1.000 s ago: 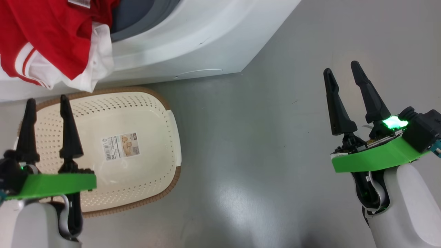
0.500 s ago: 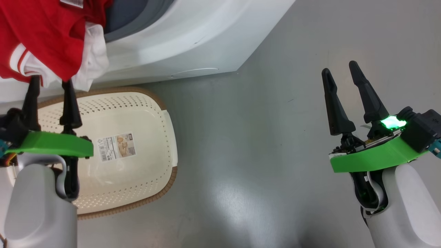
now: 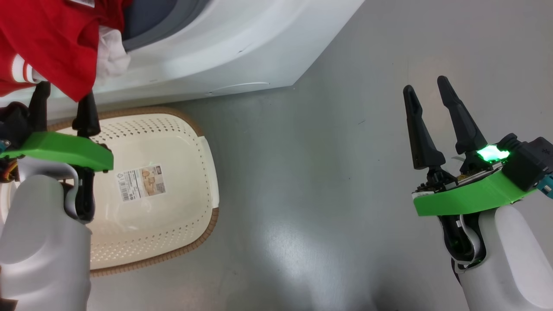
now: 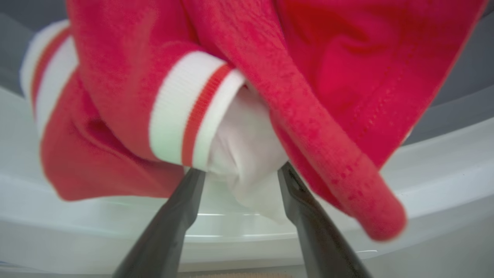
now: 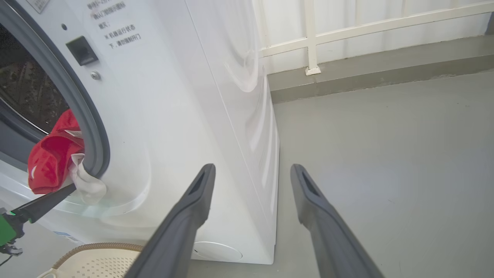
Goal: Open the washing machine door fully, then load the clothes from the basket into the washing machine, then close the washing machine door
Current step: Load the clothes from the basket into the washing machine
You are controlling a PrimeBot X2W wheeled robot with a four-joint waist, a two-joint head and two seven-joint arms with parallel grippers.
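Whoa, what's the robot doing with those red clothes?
It's loading laundry. The clothes hang out of the front of the washer, not all the way in yet. The left gripper is open, its fingers up against the hanging part, with a white bit of cloth between them. The basket below has just its label inside. The right gripper is open and empty, off to the side over the floor.

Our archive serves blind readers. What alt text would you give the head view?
Red-and-white clothes hang from the washer opening at upper left, with the open left hand reaching up to their lower edge. Below sits a cream basket with a paper label inside; the open right hand hovers over grey floor at right.
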